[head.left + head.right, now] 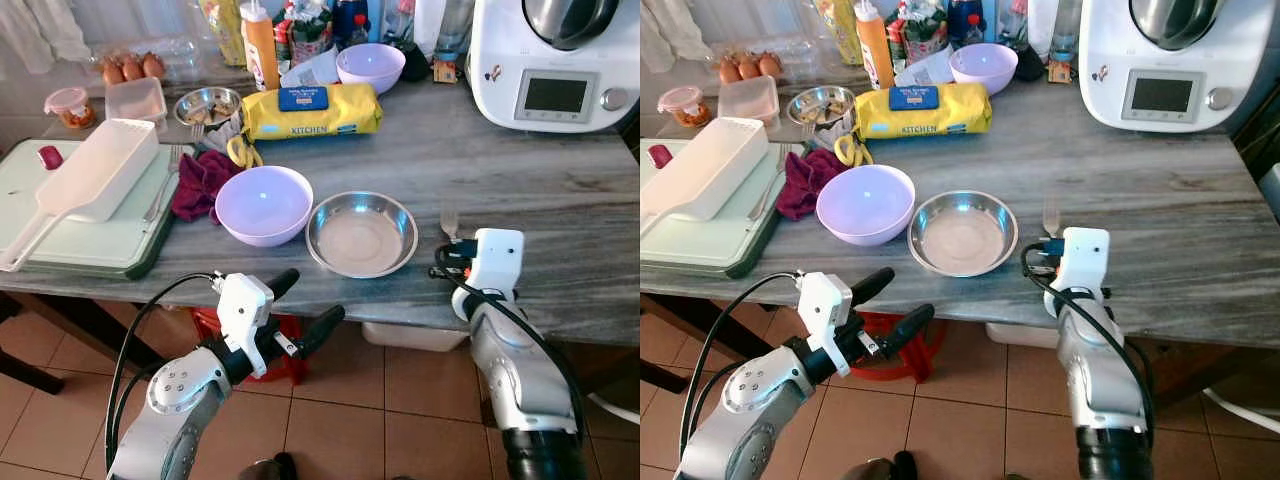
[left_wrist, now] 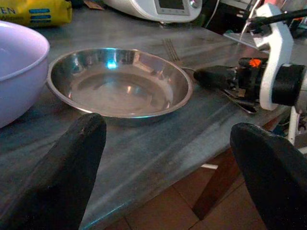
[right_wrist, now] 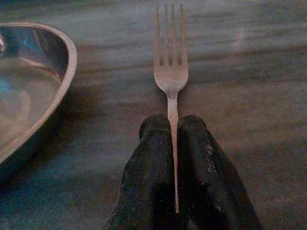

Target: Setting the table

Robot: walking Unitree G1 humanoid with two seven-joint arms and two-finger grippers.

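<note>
Here the right fingers pinch the fork handle, while the left fingers are spread wide.

Silver fork: handle hidden between the black fingers of the right gripper; from the head camera only its tines show, at 11 o'clock of the wrist housing. White kitchen appliance with grey screen: top cut off at frame edge. Cluttered bottles and packets behind the yellow pack: labels too small to read.

White kitchen machine at upper right, yellow packet at top centre, orange sauce bottle behind it, eggs upper left, maroon cloth left of centre, red-tiled floor below.
</note>
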